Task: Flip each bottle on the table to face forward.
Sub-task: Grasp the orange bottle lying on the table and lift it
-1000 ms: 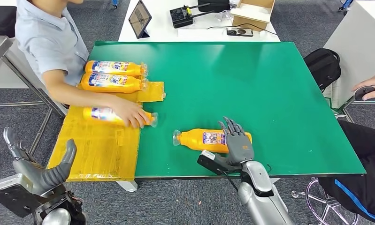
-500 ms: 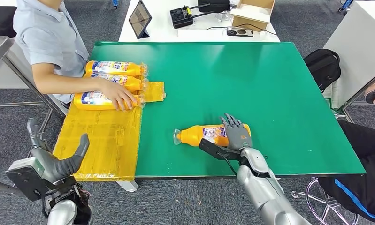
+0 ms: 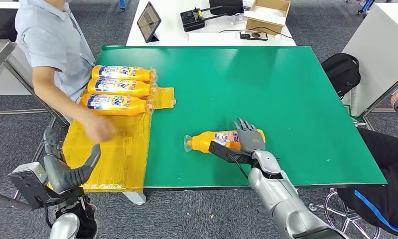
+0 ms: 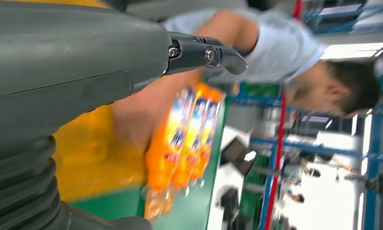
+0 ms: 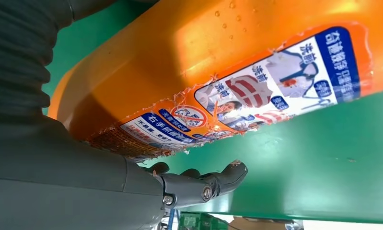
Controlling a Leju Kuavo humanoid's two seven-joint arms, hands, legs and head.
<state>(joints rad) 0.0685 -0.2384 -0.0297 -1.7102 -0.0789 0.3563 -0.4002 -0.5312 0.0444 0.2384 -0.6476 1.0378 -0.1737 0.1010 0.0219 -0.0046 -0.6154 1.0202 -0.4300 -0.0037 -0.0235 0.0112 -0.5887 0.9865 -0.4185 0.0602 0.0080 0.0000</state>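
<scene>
Bottle (image 3: 218, 141): is lying on its side near the front edge of the green table (image 3: 286, 99), cap pointing toward the yellow mat (image 3: 112, 149), its printed back label being shown in the right wrist view.
Right hand (image 3: 249, 141): is being placed over the bottle's base end, fingers still mostly open, seemingly so that it can be rolled to bring the front face up.
Left hand (image 3: 69, 172): is being kept off the table beside the mat, fingers apart, nothing being carried.
Three bottles (image 3: 119, 88): are being lined up on the mat, labels up, probably as finished ones.
Person's hand (image 3: 99, 128): is being blurred above the mat.
</scene>
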